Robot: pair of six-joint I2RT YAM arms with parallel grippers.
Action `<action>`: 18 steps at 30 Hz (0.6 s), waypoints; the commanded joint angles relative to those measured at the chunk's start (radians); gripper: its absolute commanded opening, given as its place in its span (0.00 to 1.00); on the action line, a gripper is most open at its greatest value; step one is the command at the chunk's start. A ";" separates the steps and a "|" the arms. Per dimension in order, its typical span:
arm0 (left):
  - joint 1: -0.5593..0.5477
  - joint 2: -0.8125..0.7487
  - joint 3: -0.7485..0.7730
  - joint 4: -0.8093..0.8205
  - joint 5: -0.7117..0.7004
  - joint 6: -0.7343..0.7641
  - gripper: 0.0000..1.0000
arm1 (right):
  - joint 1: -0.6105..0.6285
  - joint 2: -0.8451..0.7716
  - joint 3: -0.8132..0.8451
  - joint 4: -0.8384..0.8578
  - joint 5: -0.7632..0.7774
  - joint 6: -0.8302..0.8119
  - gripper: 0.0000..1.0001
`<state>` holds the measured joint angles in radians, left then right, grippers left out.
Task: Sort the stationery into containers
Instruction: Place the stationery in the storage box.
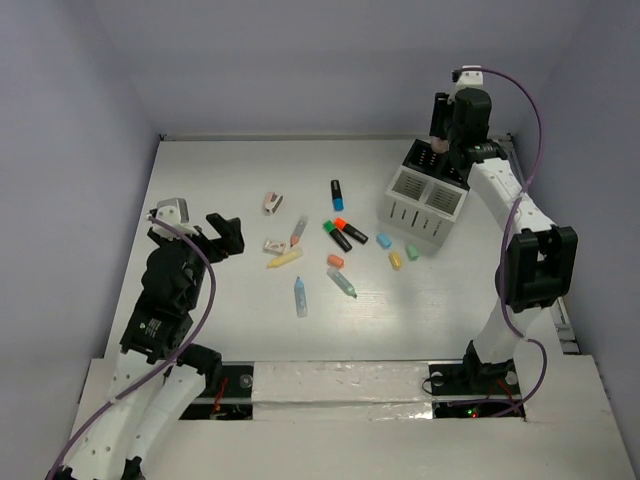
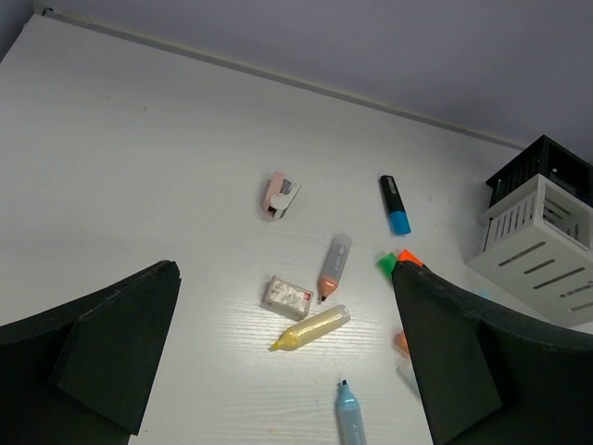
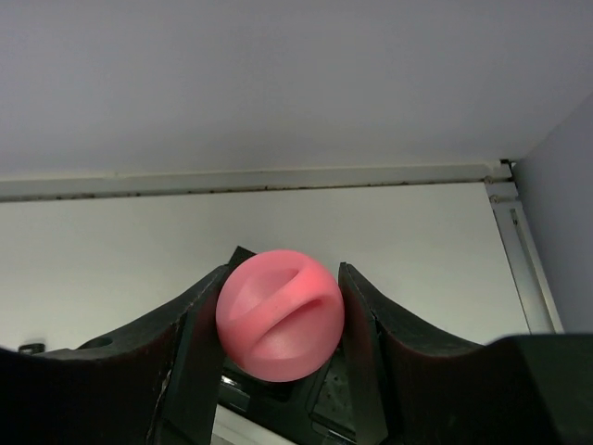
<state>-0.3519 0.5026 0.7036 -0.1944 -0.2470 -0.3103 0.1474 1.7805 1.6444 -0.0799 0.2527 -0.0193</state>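
Observation:
My right gripper point(image 3: 281, 289) is shut on a round pink piece of stationery, held above the black box point(image 1: 424, 158) that adjoins the white slatted box point(image 1: 424, 206). My left gripper point(image 2: 284, 271) hangs open over the table's left side with nothing between its fingers. Loose stationery lies mid-table: a yellow pen point(image 2: 312, 328), a blue pen point(image 2: 349, 415), a grey pen with an orange tip point(image 2: 333, 267), a small white piece point(image 2: 288, 297), a black highlighter with a blue cap point(image 2: 395, 205), and green-capped point(image 1: 337, 235) and orange-capped point(image 1: 350, 230) highlighters.
A pink-and-white clip-like item point(image 1: 273, 203) lies toward the back left. Small blue point(image 1: 383, 241), yellow point(image 1: 395, 259) and green point(image 1: 411, 252) chunks sit just in front of the white box. Walls close the table at the back and both sides.

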 commanded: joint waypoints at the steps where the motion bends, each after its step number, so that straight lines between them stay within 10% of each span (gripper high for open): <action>1: -0.004 0.019 0.017 0.049 0.015 0.016 0.99 | -0.019 -0.007 -0.020 0.064 -0.036 0.018 0.19; 18: -0.004 0.057 0.023 0.038 0.017 0.017 0.99 | -0.019 0.068 -0.095 0.166 -0.125 0.087 0.19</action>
<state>-0.3519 0.5549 0.7036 -0.1917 -0.2379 -0.3038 0.1310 1.8473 1.5639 -0.0105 0.1459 0.0528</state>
